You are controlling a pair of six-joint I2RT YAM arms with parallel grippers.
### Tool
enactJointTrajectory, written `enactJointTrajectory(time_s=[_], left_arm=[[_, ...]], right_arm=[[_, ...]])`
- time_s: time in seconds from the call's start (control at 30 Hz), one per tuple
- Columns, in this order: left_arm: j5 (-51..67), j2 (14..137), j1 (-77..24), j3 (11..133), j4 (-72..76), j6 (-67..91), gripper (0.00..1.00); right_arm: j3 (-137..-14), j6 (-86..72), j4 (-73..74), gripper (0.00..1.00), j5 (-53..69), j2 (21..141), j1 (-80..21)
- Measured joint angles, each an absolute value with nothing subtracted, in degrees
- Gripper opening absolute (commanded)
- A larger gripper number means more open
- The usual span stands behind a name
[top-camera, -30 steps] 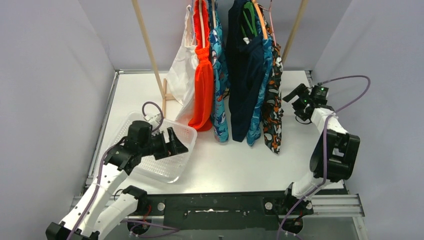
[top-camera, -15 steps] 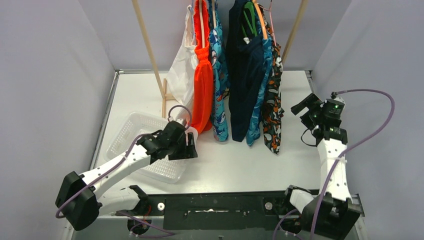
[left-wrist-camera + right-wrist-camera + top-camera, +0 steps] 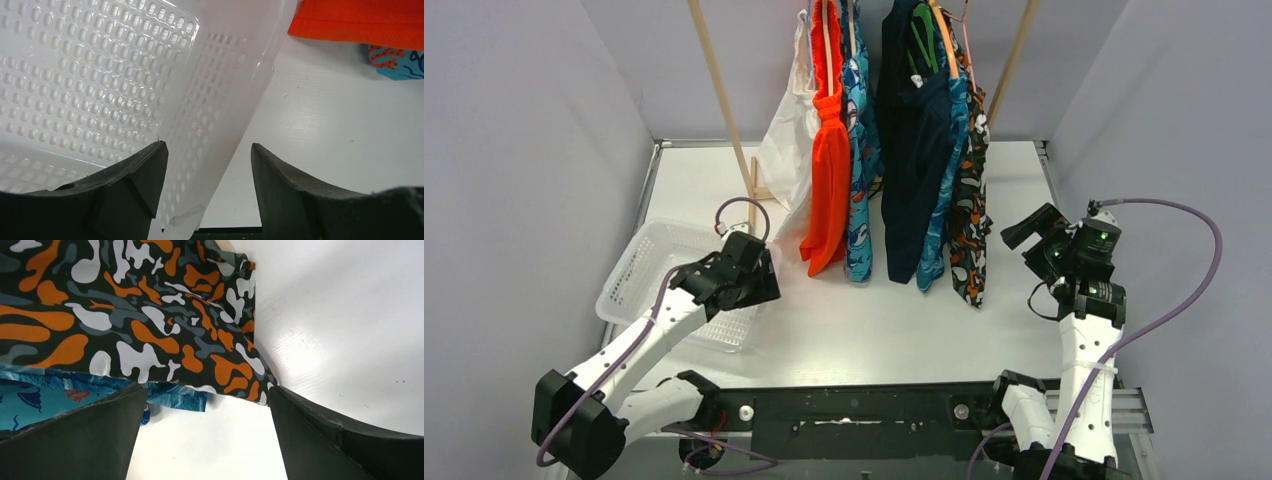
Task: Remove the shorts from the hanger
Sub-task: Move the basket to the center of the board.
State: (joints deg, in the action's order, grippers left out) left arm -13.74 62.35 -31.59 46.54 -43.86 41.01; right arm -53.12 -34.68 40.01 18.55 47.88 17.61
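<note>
Shorts (image 3: 894, 150) hang in a tight row on hangers (image 3: 945, 40) from the rack (image 3: 719, 90), hems just above the surface (image 3: 874, 320); none is off yet. The camo pair (image 3: 969, 230) is at the rack's right end, touching the blue pair (image 3: 175, 395) behind it. Right claw (image 3: 207, 405) sits just right of the rack, level with the camo hem, jaws wide apart, holding nothing. Left claw (image 3: 207, 160) is front-left of the rack, jaws apart with the basket (image 3: 100, 75) wall between them but not pinched. Risks: closing on the hem may catch the blue pair too, since the two overlap, and a low pull may drag the hanger or rock the rack. Moving the left arm could also tow the basket. Surface is white with a slight sheen; plain grey walls (image 3: 524, 150) enclose three sides.
</note>
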Motion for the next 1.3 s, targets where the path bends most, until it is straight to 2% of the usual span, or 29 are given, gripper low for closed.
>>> enactJointTrajectory(time_s=[0.2,0.37,0.77,0.93,1.13,1.3], left_arm=[[-11.20,59.68,-28.82,46.54,-44.12,39.35,0.66],[-9.76,56.34,-28.73,46.54,-45.08,39.24,0.74],[-2.52,43.16,-28.38,46.19,-43.83,42.87,0.78],[6.63,38.06,-28.34,44.93,-36.23,45.36,0.78],[18.96,40.82,-28.42,39.94,-24.49,48.34,0.78],[20.91,47.66,-31.24,37.36,-21.30,49.21,0.75]], right_arm=[[-55.51,-33.54,43.64,0.98,19.62,47.88,17.61],[-59.75,-31.66,46.22,0.98,21.34,47.62,17.61],[-59.64,-30.79,52.45,0.98,25.89,40.38,17.19],[-58.26,-30.89,54.17,0.98,26.98,37.56,16.80],[-57.78,-31.35,54.83,0.98,28.18,37.19,16.34],[-57.17,-31.53,54.85,0.98,28.88,37.28,15.33]])
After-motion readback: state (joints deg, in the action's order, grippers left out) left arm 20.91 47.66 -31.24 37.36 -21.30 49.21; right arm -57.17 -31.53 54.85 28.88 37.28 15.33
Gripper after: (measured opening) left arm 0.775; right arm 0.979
